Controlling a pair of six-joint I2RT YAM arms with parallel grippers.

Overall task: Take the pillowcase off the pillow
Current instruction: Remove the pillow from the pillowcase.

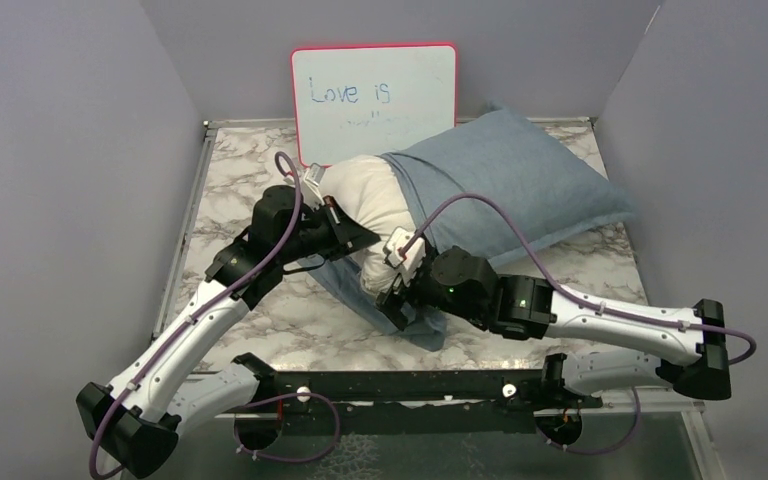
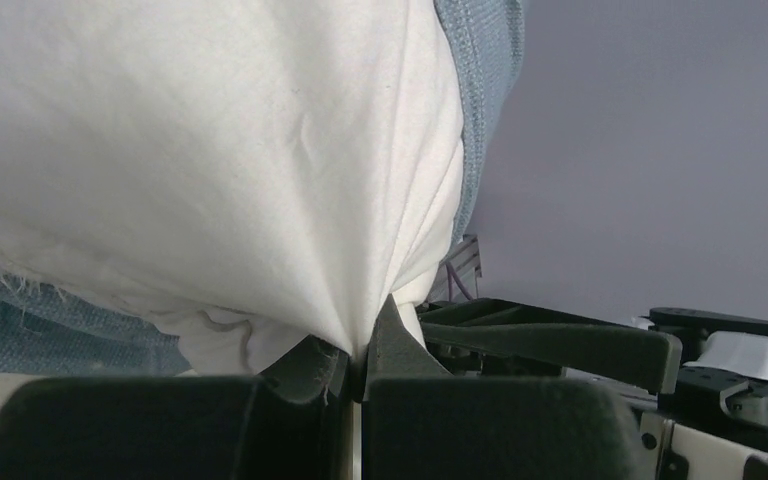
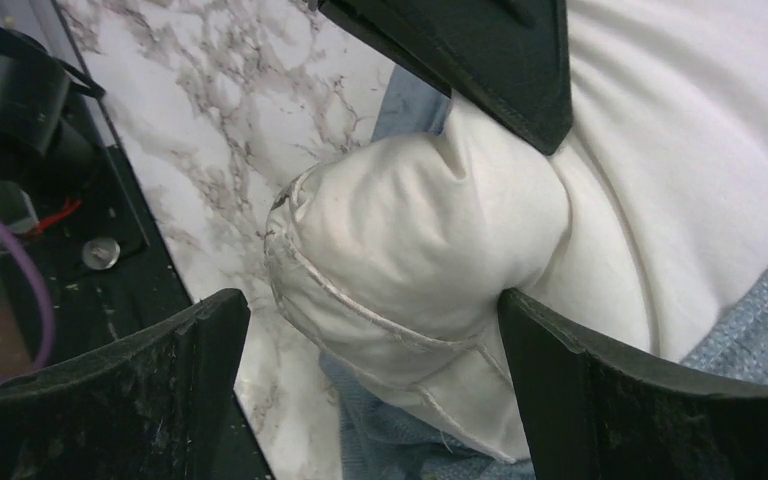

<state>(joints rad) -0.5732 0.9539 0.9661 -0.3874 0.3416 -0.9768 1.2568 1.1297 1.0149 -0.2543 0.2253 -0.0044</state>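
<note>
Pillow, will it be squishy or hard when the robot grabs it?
Probably squishy: the pillow gathers into folds where the left gripper pinches it. It would likely flop and bulge rather than keep its shape, since its corner puffs out inside the open right gripper.

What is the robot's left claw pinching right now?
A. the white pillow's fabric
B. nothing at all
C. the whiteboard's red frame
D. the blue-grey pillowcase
A: in the left wrist view the left gripper is closed on a gathered fold of the white pillow, while the pillowcase lies outside the pinch.
</note>
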